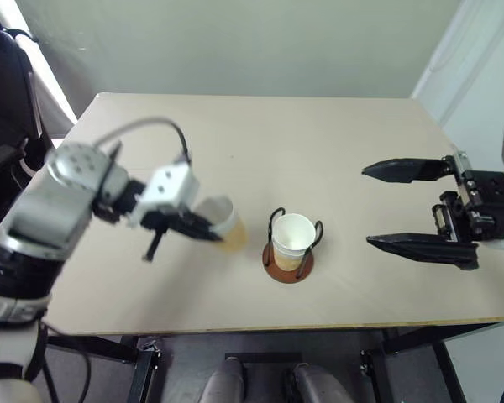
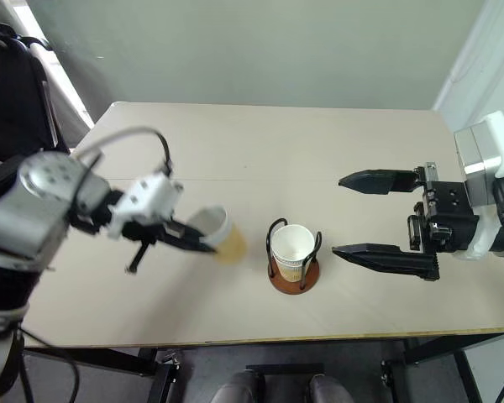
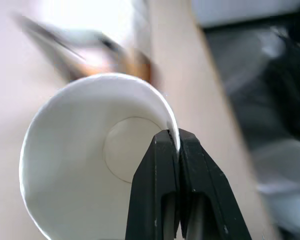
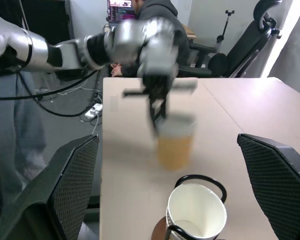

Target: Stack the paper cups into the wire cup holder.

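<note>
The left end effector (image 1: pixel 203 228) pinches the rim of a tilted paper cup (image 1: pixel 224 222) above the bench (image 1: pixel 260 143), beside the wire cup holder (image 1: pixel 289 260) already holding a cup; the right end effector (image 1: pixel 386 206) gapes wide, empty

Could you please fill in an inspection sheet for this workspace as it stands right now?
Surface: beige table, bare apart from the job's things.
Job's things: wire cup holder stands near the table's front edge with one paper cup seated upright inside it; a second paper cup is held off the table to the holder's left, tilted slightly.
Clutter: nothing seen.
Grippers: left gripper pinches the second cup's rim, one finger inside; right gripper hangs open to the holder's right, holding nothing.
Cables: grey cable loops over the left wrist; floor cables beside the table.
Surroundings: office chairs, a seated person, pale wall.
</note>
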